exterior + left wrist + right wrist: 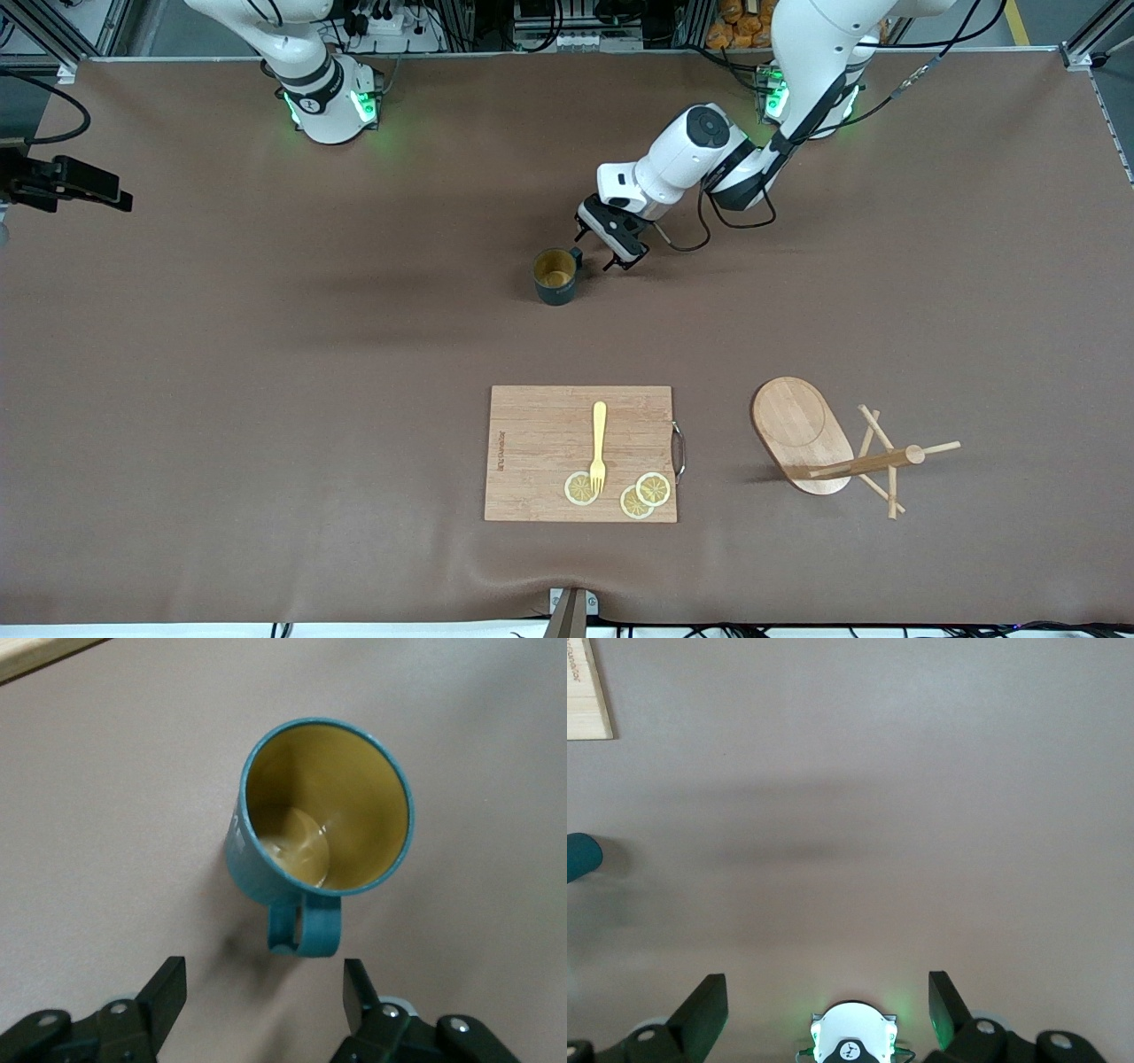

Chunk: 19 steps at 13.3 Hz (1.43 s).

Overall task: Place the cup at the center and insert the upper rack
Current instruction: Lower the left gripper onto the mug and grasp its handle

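Nearest the camera lies the board [580, 453], carrying a fork [599, 446] and three lemon slices [634, 494]; beside it, toward the left arm's end of the table [266, 372], the rack [828, 443] stands upright on its base, its post and pegs above the cloth. Farther from the camera than the board, about mid-table, the cup [556, 276] stands upright, mouth up, its handle [305, 928] turned toward the left gripper [603, 249].

That gripper sits low, just beside the cup. Its jaws are spread wider than the handle and hold nothing; the handle sits just ahead of the gap between the fingertips [168, 988], not yet inside it.

The main risk, as I judge it, is a poor catch on the handle. It is thin and curved, so if the jaws close before they reach around it, a fingertip may push the cup away or spin it. A pinch at the handle's outer edge could let the cup swing or slip when lifted.

For later there is the rack: with it standing upright, a cup can hang on an upper peg.

The right gripper [828, 1005] waits aloft over bare table, jaws spread and empty.
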### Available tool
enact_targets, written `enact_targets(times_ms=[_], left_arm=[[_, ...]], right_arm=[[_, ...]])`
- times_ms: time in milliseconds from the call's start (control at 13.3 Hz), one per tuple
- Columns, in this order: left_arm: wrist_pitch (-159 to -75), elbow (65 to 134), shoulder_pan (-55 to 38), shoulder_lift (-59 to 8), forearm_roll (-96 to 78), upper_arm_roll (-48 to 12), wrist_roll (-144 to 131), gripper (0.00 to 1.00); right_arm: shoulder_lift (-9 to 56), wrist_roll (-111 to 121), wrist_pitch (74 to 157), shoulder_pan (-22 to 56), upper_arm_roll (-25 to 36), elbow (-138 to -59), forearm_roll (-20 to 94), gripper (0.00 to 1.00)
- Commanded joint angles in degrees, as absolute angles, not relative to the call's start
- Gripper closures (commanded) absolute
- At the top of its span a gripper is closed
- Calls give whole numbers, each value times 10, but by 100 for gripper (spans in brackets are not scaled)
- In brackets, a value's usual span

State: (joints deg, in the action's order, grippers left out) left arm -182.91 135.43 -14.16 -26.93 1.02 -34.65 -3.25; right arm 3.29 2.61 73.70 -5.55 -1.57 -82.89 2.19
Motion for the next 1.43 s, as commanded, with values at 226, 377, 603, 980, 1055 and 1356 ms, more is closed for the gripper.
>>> enact_targets(times_ms=[226,377,603,980,1055,1356], left_arm=[[-1876,1346,-161,-294,21,-337,-26,21],[-1876,1335,-162,-301,25,-337,-25,21],[-1881,1318,-164,-318,26,-330,-12,24],[-1921,1302,-240,-334,30,-253,-2,31],[-1921,1301,-240,-335,30,-253,-2,32],[-1922,1304,-240,-335,30,-253,-2,46]], right_arm=[[26,11,754,-60,-28,-849,23,0],[27,11,754,-60,-28,-849,23,0],[28,11,753,-59,-28,-850,23,0],[29,11,753,-58,-28,-852,24,0],[29,11,752,-58,-29,-852,24,0],[29,10,751,-57,-30,-853,24,0]])
